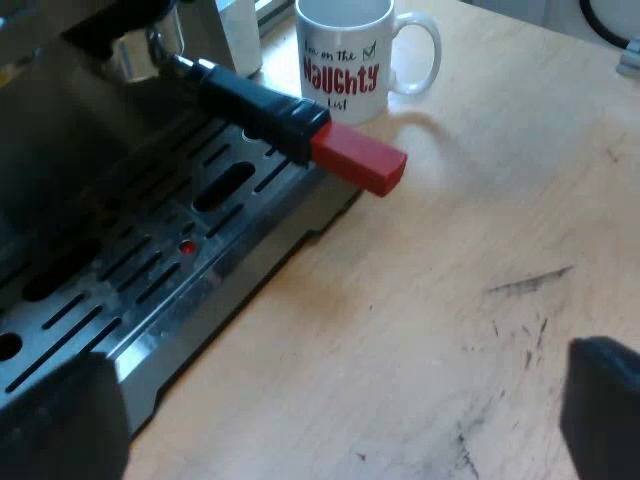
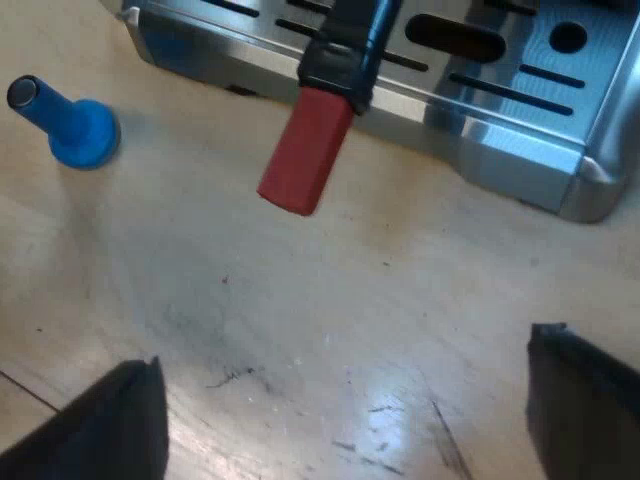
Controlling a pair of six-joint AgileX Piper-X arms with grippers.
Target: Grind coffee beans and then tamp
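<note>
Portafilter [image 1: 262, 112] locked into the front of the espresso machine [image 1: 70, 120], seen from both wrists. From the left wrist, nearest to us, our left gripper [image 1: 330, 425] hangs over the wooden table [image 1: 480, 230] with its two black fingers [image 1: 60, 425] set wide apart and nothing between them. Beyond it lies the machine's slotted metal drip tray [image 1: 150, 290], a small red dot [image 1: 187, 247] showing through one slot. Above the tray the portafilter's dark handle [image 1: 235, 97] juts out past the tray's edge, its red end [image 1: 362, 162] out over the table. Where the handle meets the machine we see the portafilter's metal head [image 1: 135, 52] seated under the machine's front. Farthest off, a white mug [image 1: 345, 55] with red and black lettering stands on the table beside the machine, handle turned away from it. From the right wrist, our right gripper [image 2: 340, 415] likewise hangs over scratched bare wood, jaws spread wide and empty. Past it we meet the red end of the handle, pointing toward the gripper, then the drip tray's edge. A blue tamper [image 2: 78, 128] stands on the table near the tray's corner, apart from the handle and from both fingers
</note>
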